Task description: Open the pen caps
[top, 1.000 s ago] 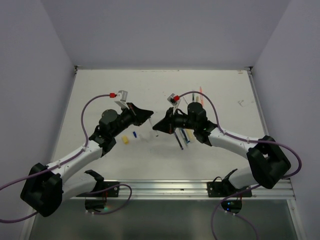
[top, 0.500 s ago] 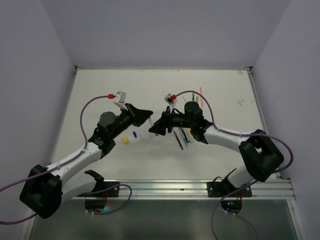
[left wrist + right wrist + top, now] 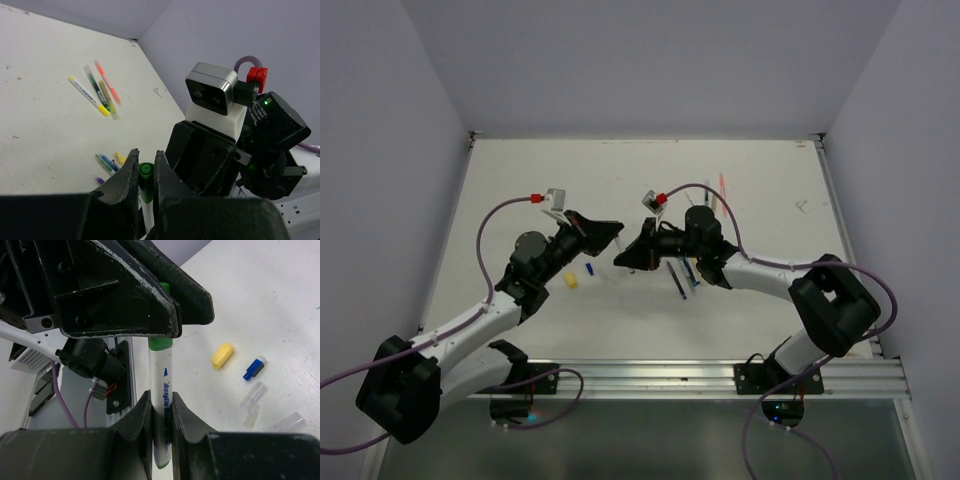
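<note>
White tabletop [image 3: 280, 300] lies below my hold. Nearest, my right gripper [image 3: 161, 402] clamps the white pen [image 3: 163, 380] by its barrel; just past it my left gripper [image 3: 146, 157] pinches the green cap [image 3: 160, 343]. Pull off-axis and the barrel may slip, or the cap could fly toward the yellow cap [image 3: 222, 355] and blue cap [image 3: 253, 368] beyond

Blue lettering along the white pen [image 3: 161, 371] starts with "Acrylic"; the rest is unreadable.
</note>
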Controlling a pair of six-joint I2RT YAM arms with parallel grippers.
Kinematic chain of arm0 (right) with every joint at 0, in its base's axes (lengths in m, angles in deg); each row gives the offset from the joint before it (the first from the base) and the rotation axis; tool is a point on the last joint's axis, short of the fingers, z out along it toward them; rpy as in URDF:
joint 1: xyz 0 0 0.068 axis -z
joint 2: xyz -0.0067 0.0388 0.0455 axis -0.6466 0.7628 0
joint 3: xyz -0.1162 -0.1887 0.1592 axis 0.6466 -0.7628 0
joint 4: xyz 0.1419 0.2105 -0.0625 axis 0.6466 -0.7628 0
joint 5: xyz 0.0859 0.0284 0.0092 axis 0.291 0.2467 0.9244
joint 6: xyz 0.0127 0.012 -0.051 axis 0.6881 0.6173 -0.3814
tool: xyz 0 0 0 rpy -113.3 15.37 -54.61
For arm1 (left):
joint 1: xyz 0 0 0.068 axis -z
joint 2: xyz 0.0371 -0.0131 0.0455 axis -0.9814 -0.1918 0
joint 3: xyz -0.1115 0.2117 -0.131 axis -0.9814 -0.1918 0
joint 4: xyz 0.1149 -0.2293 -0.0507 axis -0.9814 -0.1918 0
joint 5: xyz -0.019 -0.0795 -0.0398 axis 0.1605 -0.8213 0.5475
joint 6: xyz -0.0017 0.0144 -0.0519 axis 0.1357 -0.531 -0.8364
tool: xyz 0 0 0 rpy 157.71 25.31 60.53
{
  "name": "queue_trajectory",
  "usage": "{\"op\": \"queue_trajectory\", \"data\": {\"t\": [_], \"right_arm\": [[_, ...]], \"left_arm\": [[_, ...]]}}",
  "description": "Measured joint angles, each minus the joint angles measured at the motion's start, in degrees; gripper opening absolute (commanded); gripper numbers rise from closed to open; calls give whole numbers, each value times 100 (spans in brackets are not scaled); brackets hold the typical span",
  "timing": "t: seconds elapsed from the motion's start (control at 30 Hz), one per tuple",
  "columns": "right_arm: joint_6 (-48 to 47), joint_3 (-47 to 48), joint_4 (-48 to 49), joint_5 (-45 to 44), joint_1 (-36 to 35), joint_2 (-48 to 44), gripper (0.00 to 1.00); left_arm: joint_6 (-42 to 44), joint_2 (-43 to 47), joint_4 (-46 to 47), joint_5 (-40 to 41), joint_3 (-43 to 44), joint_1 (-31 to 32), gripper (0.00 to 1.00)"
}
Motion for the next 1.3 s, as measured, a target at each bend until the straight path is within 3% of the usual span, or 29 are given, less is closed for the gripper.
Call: {"op": "queue_trajectory", "data": {"t": [0.3,0.8,0.93,1.07,1.2,1.3], "right_arm": [[-595,-372,-39,-155,-83,-304,0],[-984,-699,181,-457,-76,-684,0],[-1014,-1209,-726,-291,7,-660,0],[-1014,-1460,-1493,-289,24,-535,0],[-1016,-1443,-1779,-570,28,-605,0],[-1064,-1318,-2315,-1211,28,-713,0]], "left_arm": [[-7,415,83,442,-356,229,0],[57,337,647,603,-372,339,0],[181,476,1838,2000,-109,-76,0],[227,728,2717,2616,162,-151,0],[341,721,2339,2728,586,-203,0],[352,444,1189,2579,1287,-205,0]]}}
